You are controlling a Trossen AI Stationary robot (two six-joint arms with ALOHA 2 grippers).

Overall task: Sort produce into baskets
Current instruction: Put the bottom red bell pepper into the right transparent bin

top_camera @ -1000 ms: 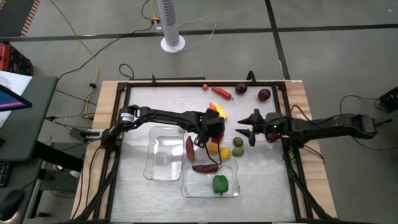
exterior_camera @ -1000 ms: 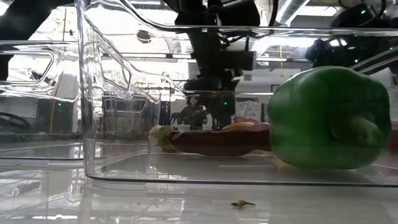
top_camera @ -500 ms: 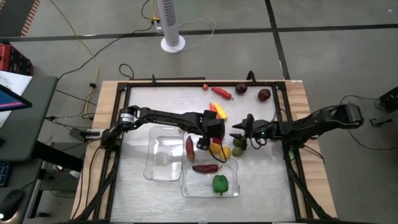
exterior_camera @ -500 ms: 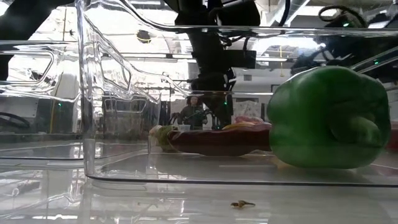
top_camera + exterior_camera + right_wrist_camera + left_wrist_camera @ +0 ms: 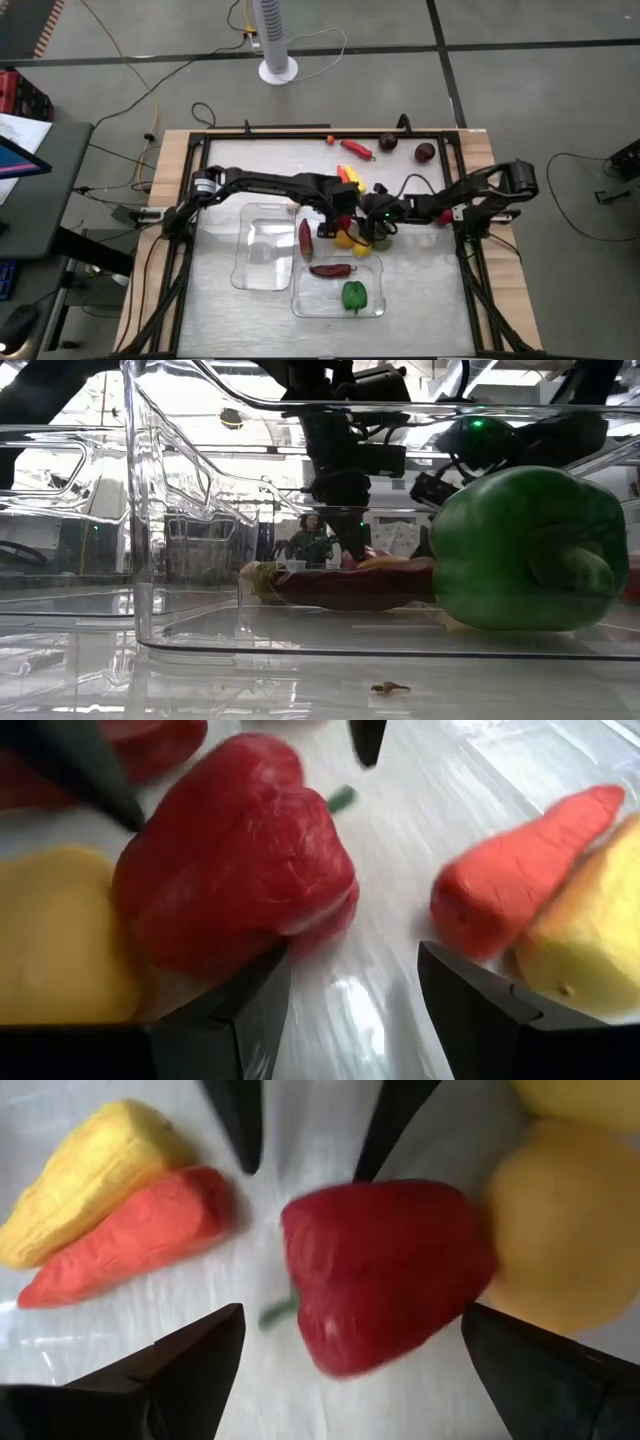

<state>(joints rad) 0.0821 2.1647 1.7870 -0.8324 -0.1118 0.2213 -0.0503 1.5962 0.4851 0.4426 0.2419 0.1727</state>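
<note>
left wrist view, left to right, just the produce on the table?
Yellow pepper → orange-red pepper lying against it → red bell pepper → yellow round piece, touching the red one.

A robotics lab: bare concrete floor, trailing cables, a framed test table.

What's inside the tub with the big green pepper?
The tub holds the green pepper and a red chilli. Looking across the table, the pepper hides whatever lies right behind it.
</note>
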